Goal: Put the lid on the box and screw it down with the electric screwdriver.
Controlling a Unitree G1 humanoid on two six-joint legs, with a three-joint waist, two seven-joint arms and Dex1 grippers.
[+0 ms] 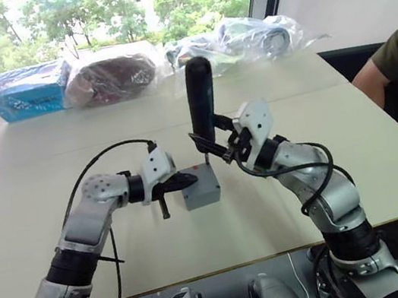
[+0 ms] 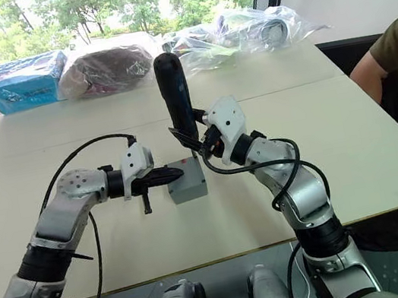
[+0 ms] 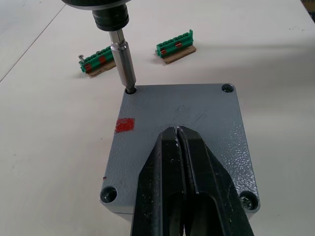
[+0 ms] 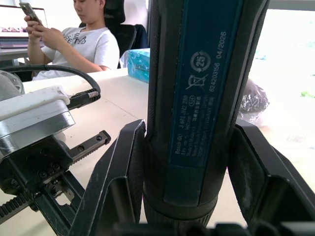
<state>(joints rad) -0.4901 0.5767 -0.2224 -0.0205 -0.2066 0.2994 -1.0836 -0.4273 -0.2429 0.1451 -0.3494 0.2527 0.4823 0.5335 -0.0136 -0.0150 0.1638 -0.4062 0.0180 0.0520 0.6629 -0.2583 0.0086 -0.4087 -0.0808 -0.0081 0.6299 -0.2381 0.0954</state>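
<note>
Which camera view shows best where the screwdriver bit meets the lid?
The left wrist view: the electric screwdriver has its bit in a corner hole of the lid. Both eye views show the tool upright over the box, the bit small. The right wrist view shows its body.

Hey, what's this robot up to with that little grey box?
It is screwing a lid onto the box. The right gripper holds the electric screwdriver upright, with its metal bit sitting in a corner screw hole of the lid. The left gripper presses down on the lid with its jaws shut, steadying it. One corner in the left wrist view already shows a screw.
</note>
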